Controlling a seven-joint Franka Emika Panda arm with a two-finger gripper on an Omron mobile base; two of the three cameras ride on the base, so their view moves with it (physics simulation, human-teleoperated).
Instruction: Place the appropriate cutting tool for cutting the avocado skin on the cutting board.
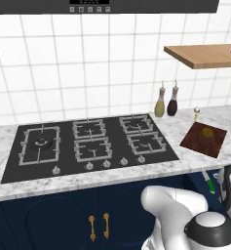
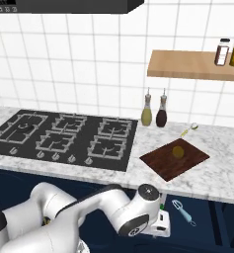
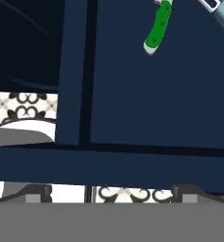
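Your knife [image 3: 158, 29] lies in the open drawer [image 3: 156, 94] below the tabletop's front edge: light, rigid, slick-bladed, so grip its green handle. Claw [image 3: 108, 196] spread, holding nothing.

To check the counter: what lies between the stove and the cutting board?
In the right base view, marble counter with two bottles toward the back separates the stove from the cutting board; the avocado sits on the board.
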